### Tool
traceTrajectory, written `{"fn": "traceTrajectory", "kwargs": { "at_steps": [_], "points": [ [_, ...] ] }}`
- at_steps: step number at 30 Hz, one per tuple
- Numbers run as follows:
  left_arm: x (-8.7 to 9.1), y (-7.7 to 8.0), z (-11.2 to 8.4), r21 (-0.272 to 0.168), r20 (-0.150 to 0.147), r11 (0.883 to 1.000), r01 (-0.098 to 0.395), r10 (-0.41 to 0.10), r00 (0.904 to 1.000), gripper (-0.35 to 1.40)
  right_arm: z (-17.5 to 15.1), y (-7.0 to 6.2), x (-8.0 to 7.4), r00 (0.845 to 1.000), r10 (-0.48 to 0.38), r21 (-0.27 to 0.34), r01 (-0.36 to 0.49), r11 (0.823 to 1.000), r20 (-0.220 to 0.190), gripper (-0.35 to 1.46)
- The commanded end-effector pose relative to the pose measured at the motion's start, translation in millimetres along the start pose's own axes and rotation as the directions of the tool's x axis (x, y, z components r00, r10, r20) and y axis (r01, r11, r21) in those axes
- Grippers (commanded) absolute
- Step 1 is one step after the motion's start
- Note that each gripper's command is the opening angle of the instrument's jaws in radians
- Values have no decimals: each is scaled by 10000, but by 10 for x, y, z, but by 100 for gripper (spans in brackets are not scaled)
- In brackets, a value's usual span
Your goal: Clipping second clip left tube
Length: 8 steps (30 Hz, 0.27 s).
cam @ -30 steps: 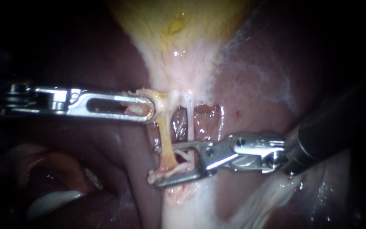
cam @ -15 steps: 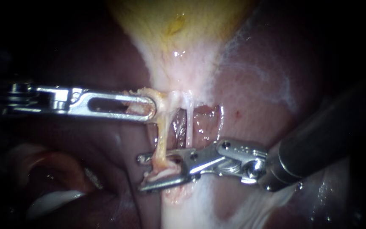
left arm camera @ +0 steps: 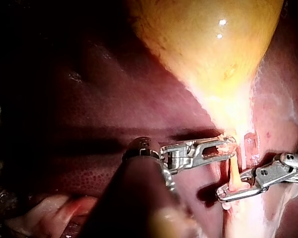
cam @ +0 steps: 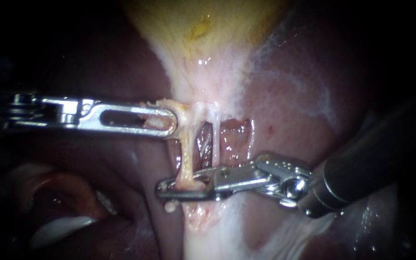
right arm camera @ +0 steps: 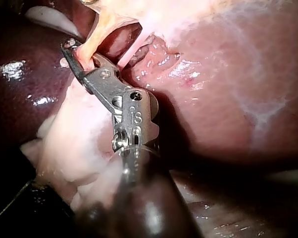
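Steel jaws of your left instrument [cam: 169,123] are pressed onto a tuft of yellowish tissue [cam: 154,124] just below the gallbladder [cam: 203,29], at the upper end of the left tube [cam: 185,154]. That tube runs taut and upright from this hold down to the jaws of your right instrument [cam: 163,187], which are open around its lower end, one on either side. No clip can be made out between them.

Judgement: the tube is thin, soft, wet and light, frayed at its lower end, and likely to tear or slip under any sideways pull. Take it squarely across its full width, on the bare mid-length clear of the frayed base.

Just beside it, apart, hangs the paler, thinner right tube [cam: 214,144]; see that it lies outside the jaws. Behind both lies the liver [cam: 290,106], soft and easily scored.
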Motion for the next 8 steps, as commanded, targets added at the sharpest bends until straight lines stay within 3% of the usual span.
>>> {"fn": "traceTrajectory", "kwargs": {
  "at_steps": [1,8],
  "points": [
    [0,0,0,2,-2,10000,-1,1,10000,-35,0,0,0,10000,-6,-5,6,10000,2,-35],
    [-1,1,0,4,-4,10000,-2,2,10000,-35,-1,1,0,10000,-5,-2,5,10000,2,-35]
  ]
}}
